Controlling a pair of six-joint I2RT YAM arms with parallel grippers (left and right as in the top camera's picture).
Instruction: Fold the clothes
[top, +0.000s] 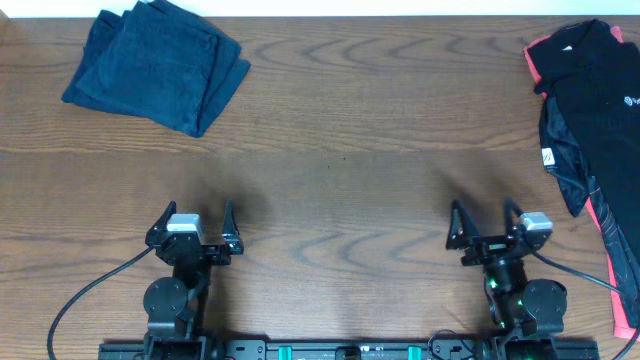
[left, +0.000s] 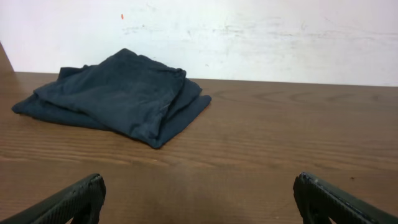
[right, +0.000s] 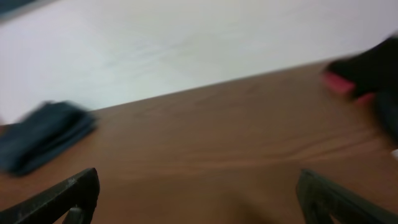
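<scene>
While the left fingers (top: 229, 216) and right fingers (top: 456, 222) gape empty, white logos (top: 548, 157) on the black clothes (top: 600, 80) are illegible.

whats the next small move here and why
Probably swing the right gripper toward the crumpled black and pink clothes at the right edge of the table. It and the left gripper both stand open and empty. The dark blue garment at far left already lies folded, and the black pile sits nearest the right arm.
</scene>
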